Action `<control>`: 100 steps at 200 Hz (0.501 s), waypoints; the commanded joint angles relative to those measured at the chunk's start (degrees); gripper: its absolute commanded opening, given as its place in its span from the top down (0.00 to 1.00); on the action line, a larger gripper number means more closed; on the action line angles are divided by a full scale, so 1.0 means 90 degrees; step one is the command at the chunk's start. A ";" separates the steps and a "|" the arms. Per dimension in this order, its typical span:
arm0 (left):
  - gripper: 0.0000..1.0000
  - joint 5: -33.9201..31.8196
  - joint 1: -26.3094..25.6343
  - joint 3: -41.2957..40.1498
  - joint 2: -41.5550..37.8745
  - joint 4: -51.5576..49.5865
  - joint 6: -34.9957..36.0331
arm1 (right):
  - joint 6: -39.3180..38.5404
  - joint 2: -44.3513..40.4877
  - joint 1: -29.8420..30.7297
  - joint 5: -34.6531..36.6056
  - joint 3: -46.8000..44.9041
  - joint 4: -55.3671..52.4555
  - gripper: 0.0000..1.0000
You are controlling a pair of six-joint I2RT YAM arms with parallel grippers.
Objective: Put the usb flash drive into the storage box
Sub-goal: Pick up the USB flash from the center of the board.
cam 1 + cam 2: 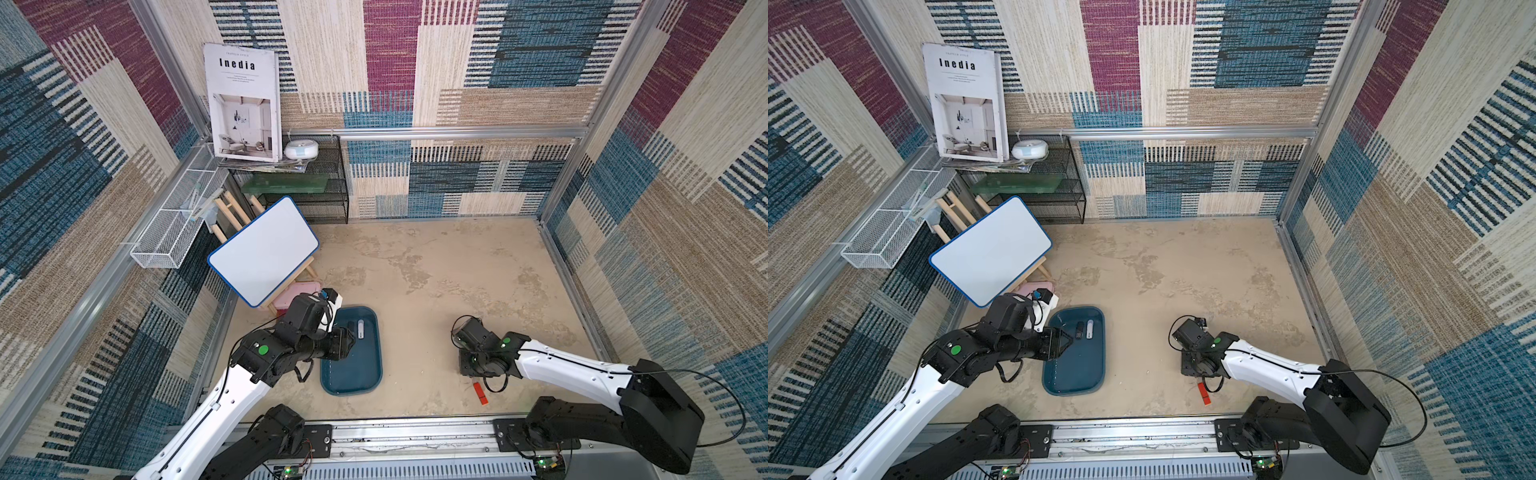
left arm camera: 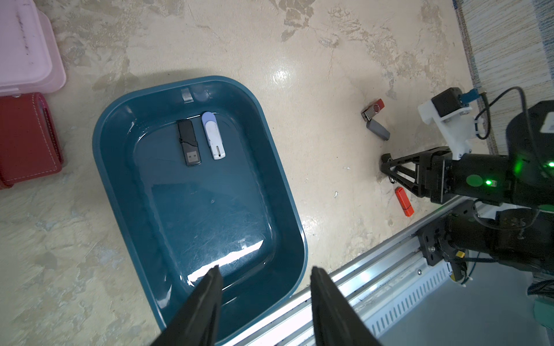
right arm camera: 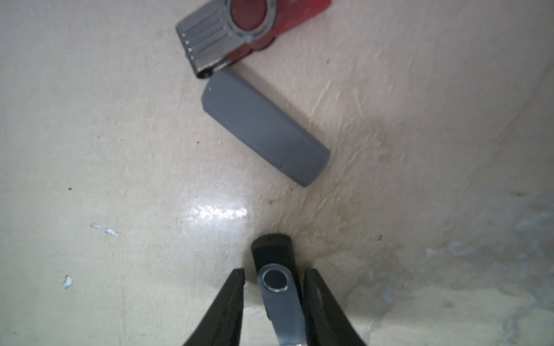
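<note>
The teal storage box (image 1: 353,374) (image 1: 1075,374) (image 2: 209,209) lies on the table near the left. A black usb flash drive (image 2: 189,146) and a white-lilac one (image 2: 212,136) rest inside it. My left gripper (image 2: 265,269) hovers open and empty over the box's near end. My right gripper (image 3: 272,271) is low on the table, its jaws either side of a black swivel flash drive (image 3: 277,269) with a silver clip. A gap shows on one side. A grey drive (image 3: 263,128) and a red-silver swivel drive (image 3: 239,30) lie beyond. An orange drive (image 1: 481,392) (image 2: 404,201) lies beside the right arm.
A pink lidded box (image 2: 24,45) and a red case (image 2: 27,137) sit left of the storage box. A whiteboard on an easel (image 1: 264,249) stands behind the left arm, with a black wire shelf (image 1: 307,183) further back. An aluminium rail (image 1: 415,432) runs along the front edge.
</note>
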 commanded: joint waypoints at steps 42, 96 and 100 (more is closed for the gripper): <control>0.48 -0.0112 -0.0007 0.0005 -0.0017 0.0073 0.0027 | 0.0127 0.0684 0.0410 0.0450 0.0204 -0.0466 0.77; 0.48 -0.0296 -0.0007 0.0022 -0.0101 0.0026 -0.0013 | -0.0029 -0.0026 0.0525 0.0296 0.0598 -0.0290 0.83; 0.47 -0.0319 -0.0007 0.0030 -0.0116 0.0026 -0.0017 | -0.0085 -0.0161 0.0524 0.0226 0.0627 -0.0238 0.83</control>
